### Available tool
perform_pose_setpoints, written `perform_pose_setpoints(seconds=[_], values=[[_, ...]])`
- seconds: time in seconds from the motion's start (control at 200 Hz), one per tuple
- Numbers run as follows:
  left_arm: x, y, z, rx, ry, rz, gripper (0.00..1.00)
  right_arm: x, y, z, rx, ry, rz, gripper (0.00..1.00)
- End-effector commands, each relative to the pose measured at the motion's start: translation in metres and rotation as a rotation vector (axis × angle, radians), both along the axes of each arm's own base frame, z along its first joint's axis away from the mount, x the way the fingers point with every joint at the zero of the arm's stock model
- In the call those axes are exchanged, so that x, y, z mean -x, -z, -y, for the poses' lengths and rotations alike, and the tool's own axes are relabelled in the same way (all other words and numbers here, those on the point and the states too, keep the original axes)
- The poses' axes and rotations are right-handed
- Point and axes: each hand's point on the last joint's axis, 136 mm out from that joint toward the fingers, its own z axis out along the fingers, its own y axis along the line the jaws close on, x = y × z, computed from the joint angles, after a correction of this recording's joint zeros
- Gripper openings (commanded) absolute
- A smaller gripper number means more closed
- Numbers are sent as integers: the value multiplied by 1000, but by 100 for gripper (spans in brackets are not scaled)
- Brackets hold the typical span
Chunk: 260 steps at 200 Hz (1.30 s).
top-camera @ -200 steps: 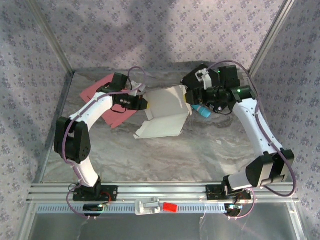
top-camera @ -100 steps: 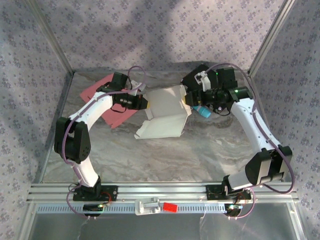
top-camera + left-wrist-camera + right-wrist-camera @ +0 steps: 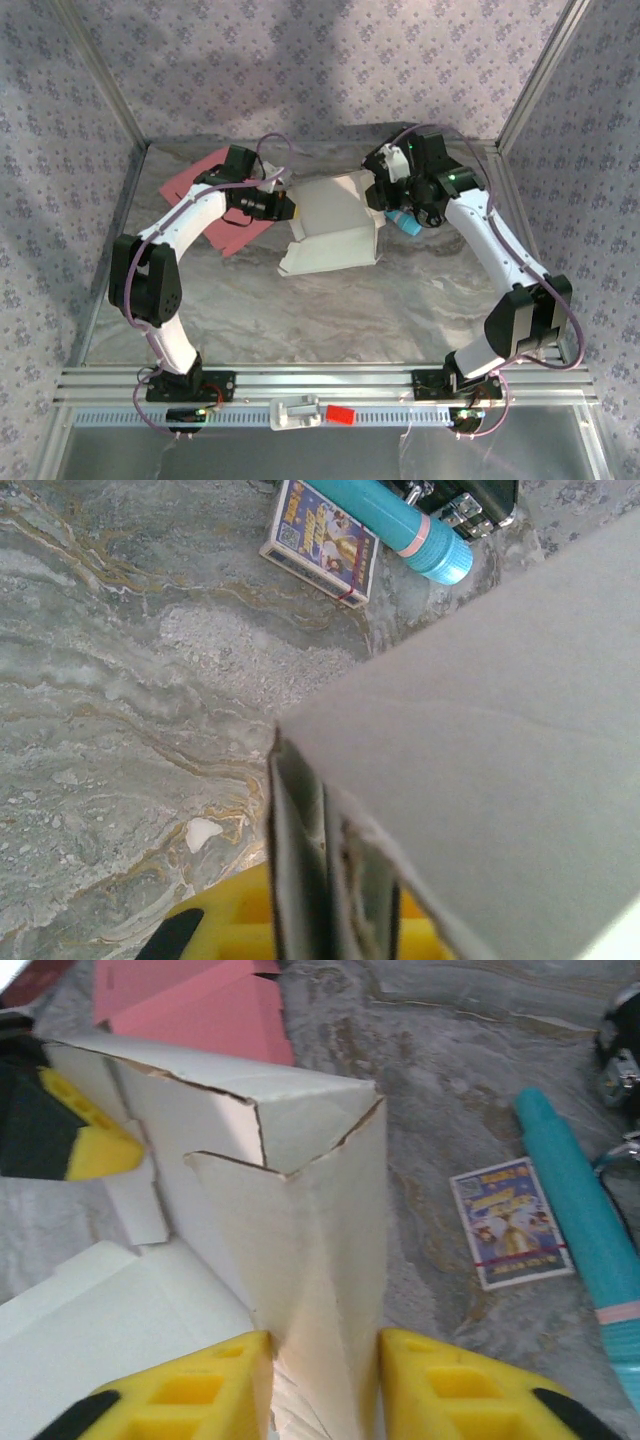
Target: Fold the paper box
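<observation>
Swung inward, the right gripper [image 3: 325, 1380] now closes around a wall of the white paper box [image 3: 335, 225] on the grey marbled table [image 3: 300, 310]; we see the left gripper [image 3: 330, 925] clamped on the opposite wall, bracing it.

White paper box [image 3: 330, 225] half-folded; walls upright, front flap flat.

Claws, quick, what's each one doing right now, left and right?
Left claw: closed, pinching an edge of the paper box.
Right claw: closing on the paper box's folded wall.
</observation>
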Motion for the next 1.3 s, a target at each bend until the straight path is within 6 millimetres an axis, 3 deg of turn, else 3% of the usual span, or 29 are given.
perform_pose_setpoints(seconds=[0.0, 0.28, 0.61, 0.76, 1.089, 1.294], values=[[2, -29, 14, 53, 61, 68, 0, -9, -3, 2, 86, 34, 50, 27], [4, -29, 19, 50, 76, 70, 0, -14, 0, -5, 81, 68, 49, 27], [11, -37, 19, 69, 98, 98, 0, -18, -20, 15, -41, 58, 88, 20], [14, -41, 21, 102, 111, 101, 0, -12, -30, 11, -159, -22, 71, 20], [18, -51, 23, 240, 161, 33, 0, 0, -50, 0, -248, -112, 55, 18], [5, -44, 21, 240, 115, 0, 0, 13, -45, -4, -242, -120, 24, 28]])
